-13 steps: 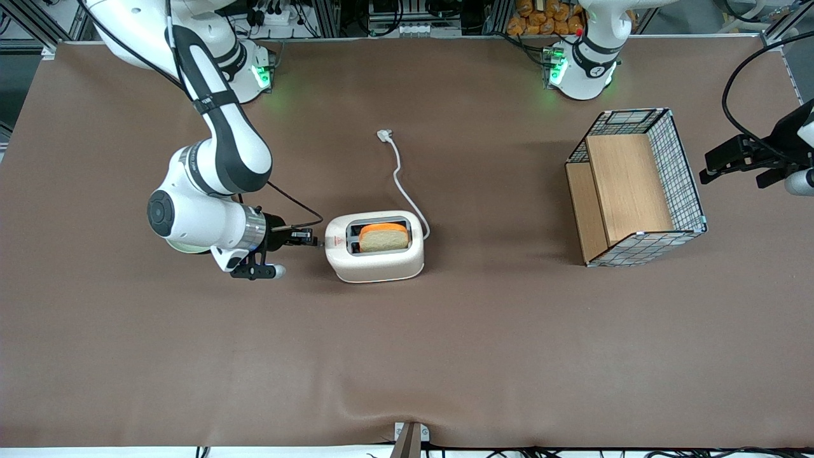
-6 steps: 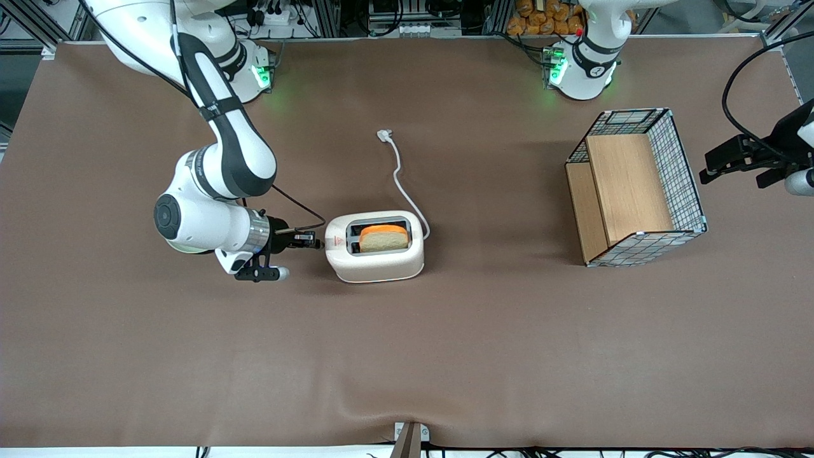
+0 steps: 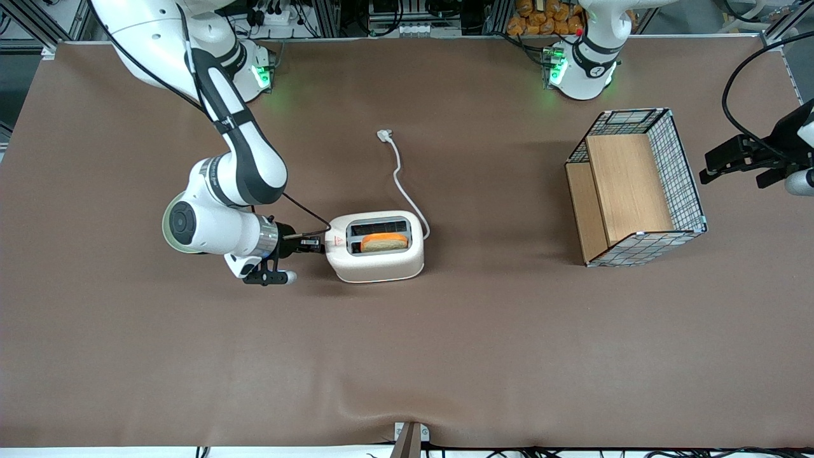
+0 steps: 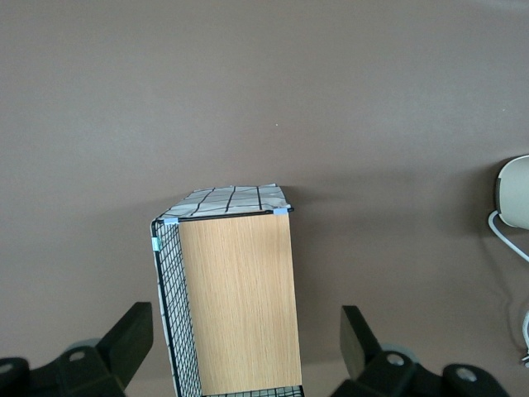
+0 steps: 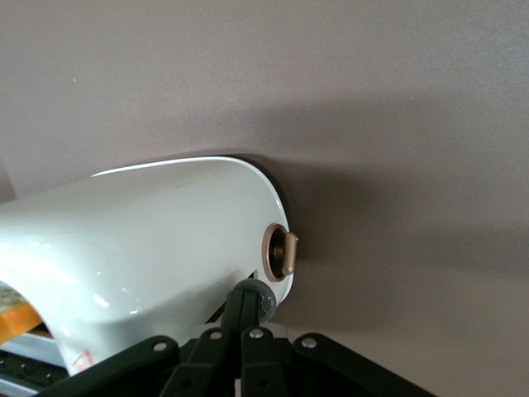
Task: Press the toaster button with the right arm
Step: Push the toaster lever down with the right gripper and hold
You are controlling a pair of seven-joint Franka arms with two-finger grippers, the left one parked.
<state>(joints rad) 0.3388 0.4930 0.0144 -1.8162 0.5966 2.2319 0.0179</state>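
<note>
The toaster [image 3: 375, 246] stands near the middle of the brown table [image 3: 445, 356], well clear of every edge, with a slice of bread [image 3: 384, 242] sunk low in the slot nearer the front camera. Its white cord [image 3: 402, 181] trails toward the edge where the arm bases are mounted. The button [image 5: 289, 253] projects from the short end facing the working arm's end of the table; the wrist view shows it as a small knob in a round collar.

Risks, as judged from this position:
- The gripper [image 5: 248, 310] meets the short end just beside the knob, on the white shell, not on the knob itself. A push on the wrong part could leave the button unpressed.
- The toaster is light and unrestrained. A sideways push along the table may slide or turn it rather than depress anything.
- A tip glancing off the rounded corner could slip away.

Pose: the right arm [image 3: 238, 149] reaches down from its base at the table's corner, the forearm bent low and the wrist angled steeply downward. The gripper [image 3: 313, 244] points at the short end, its fingers closed together on nothing, tips touching the toaster.

A wire basket [image 3: 636, 187] with wooden boards lies toward the parked arm's end.
</note>
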